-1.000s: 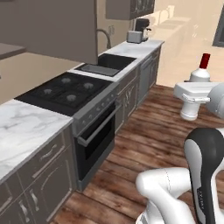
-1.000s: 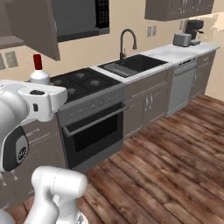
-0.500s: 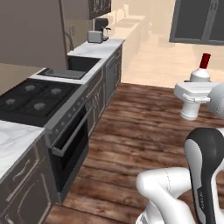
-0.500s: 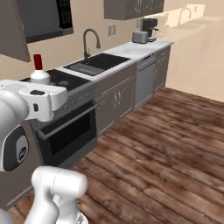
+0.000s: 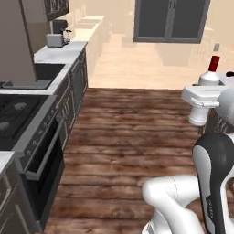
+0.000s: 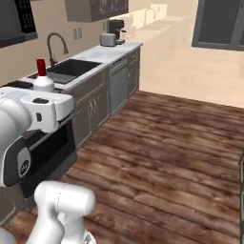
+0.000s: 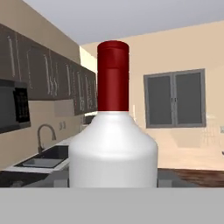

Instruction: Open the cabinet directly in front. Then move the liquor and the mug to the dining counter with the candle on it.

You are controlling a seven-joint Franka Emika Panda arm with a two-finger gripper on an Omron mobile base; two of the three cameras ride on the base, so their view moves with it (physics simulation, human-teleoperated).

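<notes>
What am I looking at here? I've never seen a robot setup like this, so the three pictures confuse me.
It is a rendered kitchen with a white robot arm on a driving base. Two cameras ride on the base behind the arm, one to its left and one to its right, so both show the same wood floor and the counter with a sink and toaster. The third camera sits on the hand and looks along the gripper. The gripper is closed on the liquor, a white bottle with a red cap, held upright close before that camera.
</notes>
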